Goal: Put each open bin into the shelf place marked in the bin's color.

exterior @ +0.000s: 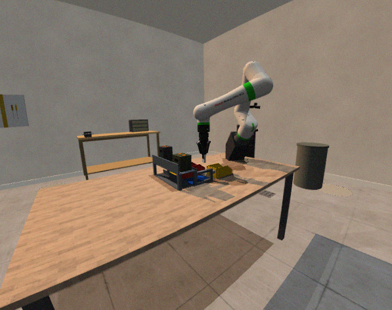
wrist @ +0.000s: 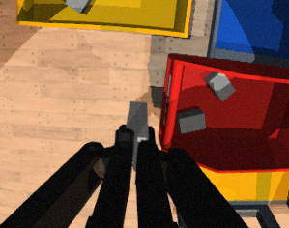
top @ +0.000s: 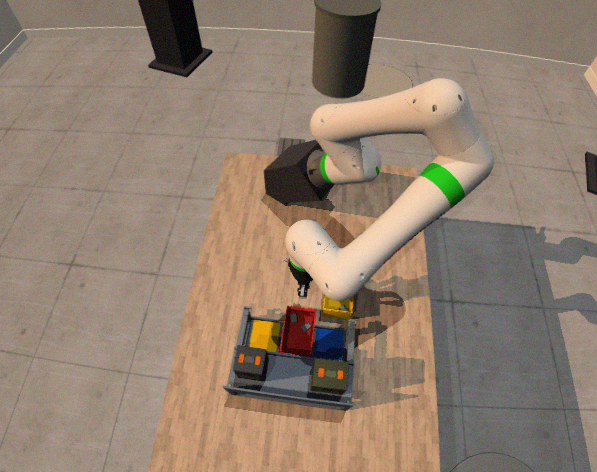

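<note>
Claw (wrist: 135,134) closed, empty, above desk (top: 207,274) by red bin (top: 298,330); bin's long axis runs into shelf (top: 288,396). Yellow bin (top: 337,307) outside.

My gripper (wrist: 136,115) hung closed and empty over bare surface (top: 247,238), just outside the front wall of the red bin (top: 298,329). That bin stood in the middle place of the shelf (top: 244,324), blocking it. To one side the yellow mark (top: 264,334) lay open from above, with a dark box (top: 250,361) on the board behind it. On the other side the blue mark (top: 329,342) was open too, a green box (top: 329,376) on the board behind it. The yellow bin (top: 337,306) stood on the surface just before the shelf's blue end, closing off that approach. My forearm (top: 390,228) overhung it.
</note>
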Robot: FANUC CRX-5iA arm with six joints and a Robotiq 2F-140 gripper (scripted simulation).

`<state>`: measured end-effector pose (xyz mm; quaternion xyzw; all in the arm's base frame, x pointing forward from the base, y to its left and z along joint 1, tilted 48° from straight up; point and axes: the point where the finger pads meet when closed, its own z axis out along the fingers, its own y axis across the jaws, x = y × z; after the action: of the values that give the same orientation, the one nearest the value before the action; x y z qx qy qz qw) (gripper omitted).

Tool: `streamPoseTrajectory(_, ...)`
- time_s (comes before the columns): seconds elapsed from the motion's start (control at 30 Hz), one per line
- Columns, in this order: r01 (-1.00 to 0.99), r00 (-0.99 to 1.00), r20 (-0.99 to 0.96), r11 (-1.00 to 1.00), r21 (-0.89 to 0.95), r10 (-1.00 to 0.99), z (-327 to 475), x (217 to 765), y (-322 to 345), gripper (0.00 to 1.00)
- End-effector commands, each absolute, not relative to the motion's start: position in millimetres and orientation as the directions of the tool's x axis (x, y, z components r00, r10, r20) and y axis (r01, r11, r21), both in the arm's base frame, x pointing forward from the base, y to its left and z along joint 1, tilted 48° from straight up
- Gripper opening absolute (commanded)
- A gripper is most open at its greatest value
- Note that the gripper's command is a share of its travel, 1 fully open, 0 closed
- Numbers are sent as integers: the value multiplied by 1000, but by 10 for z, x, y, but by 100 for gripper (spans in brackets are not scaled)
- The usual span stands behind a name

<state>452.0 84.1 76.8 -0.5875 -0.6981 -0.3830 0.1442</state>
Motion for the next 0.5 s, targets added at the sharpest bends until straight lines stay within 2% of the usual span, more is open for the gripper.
streamPoseTrajectory(0.0, 931, -268, 651, 16, 366, 710, 709, 4545, 902, 0)
streamPoseTrajectory(0.47, 931, -268, 651, 16, 366, 710, 474, 4633, 1152, 0)
